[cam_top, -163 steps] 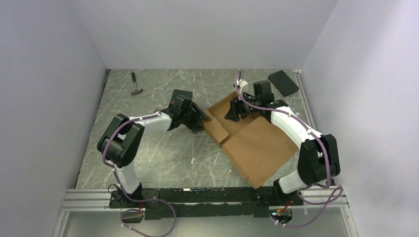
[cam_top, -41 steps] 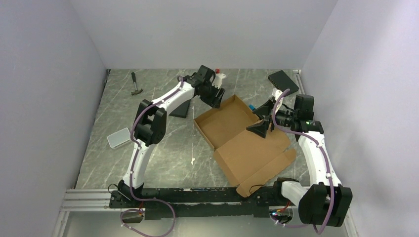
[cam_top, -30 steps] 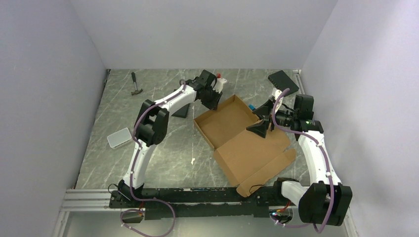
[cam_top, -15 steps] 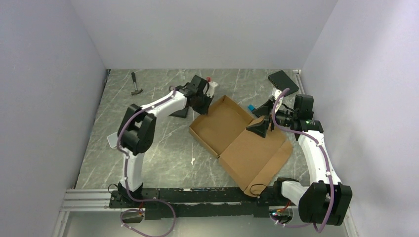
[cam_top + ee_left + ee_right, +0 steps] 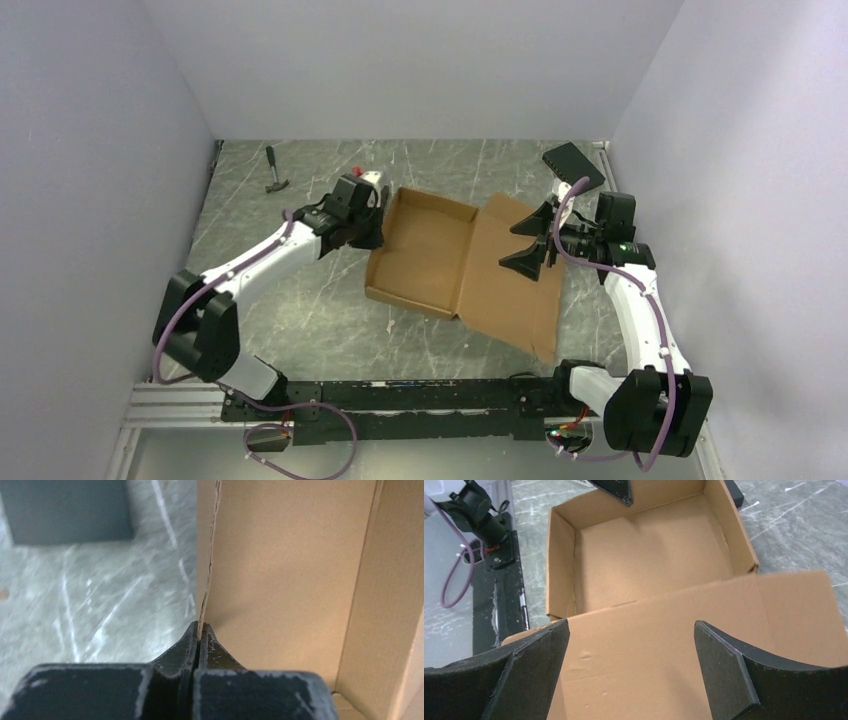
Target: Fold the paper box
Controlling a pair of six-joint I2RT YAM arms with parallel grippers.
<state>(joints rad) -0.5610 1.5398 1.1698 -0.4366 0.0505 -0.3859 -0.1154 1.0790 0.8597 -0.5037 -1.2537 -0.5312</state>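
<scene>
The brown paper box lies open in the middle of the table, its tray to the left and its flat lid to the right. My left gripper is shut on the tray's thin left wall, with the cardboard edge pinched between the tips of the gripper. My right gripper hovers wide open over the lid, with nothing between its fingers. In the right wrist view the empty tray lies beyond the lid, and my left gripper's tip pokes in at the far wall.
A hammer lies at the back left. A flat black box sits in the back right corner, and another dark box lies on the table left of the tray. A small red-and-white piece is part of my left wrist.
My left gripper closed on the tray wall and dragged the box left, turning it so the lid swung under my right gripper. The right arm rose, moved sideways and opened its gripper.
</scene>
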